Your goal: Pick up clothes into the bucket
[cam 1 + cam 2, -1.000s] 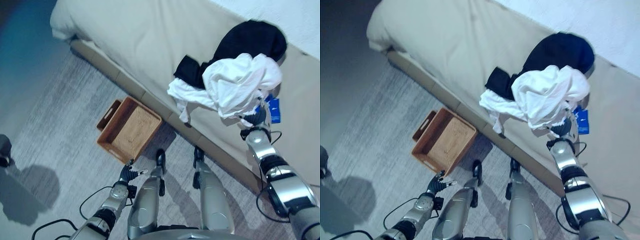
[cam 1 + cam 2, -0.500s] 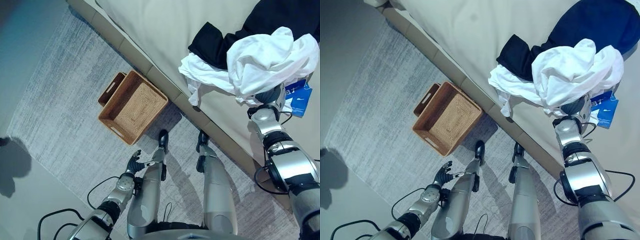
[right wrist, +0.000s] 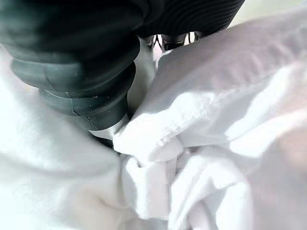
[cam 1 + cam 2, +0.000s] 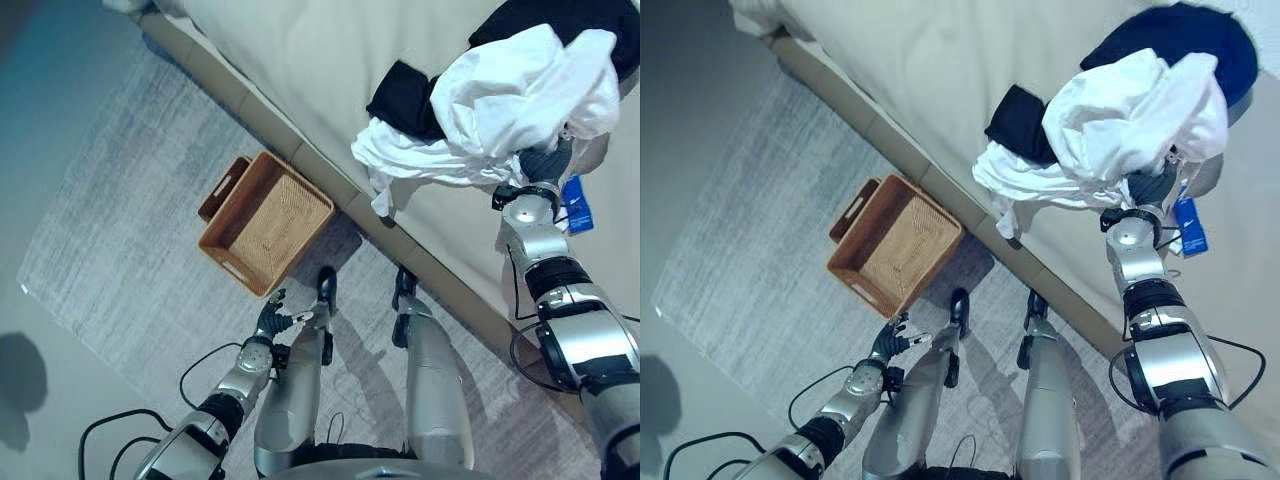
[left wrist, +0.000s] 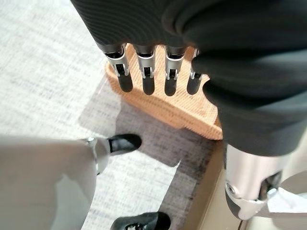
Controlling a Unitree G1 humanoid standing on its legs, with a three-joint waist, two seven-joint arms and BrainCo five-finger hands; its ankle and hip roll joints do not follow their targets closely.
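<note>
Fingers of your right hand are buried in the crumpled white cloth garment, grip untellable; carry it to the lower-left woven brown basket.

Home bedroom: big beige soft bed, grey fuzzy rug on floor, brown woven basket, messy white and black clothes on bed.

Below me, a pale grey woven rug fills the left and centre; smooth grey floor lies lower left. A wide beige upholstered bed spans the top.
</note>
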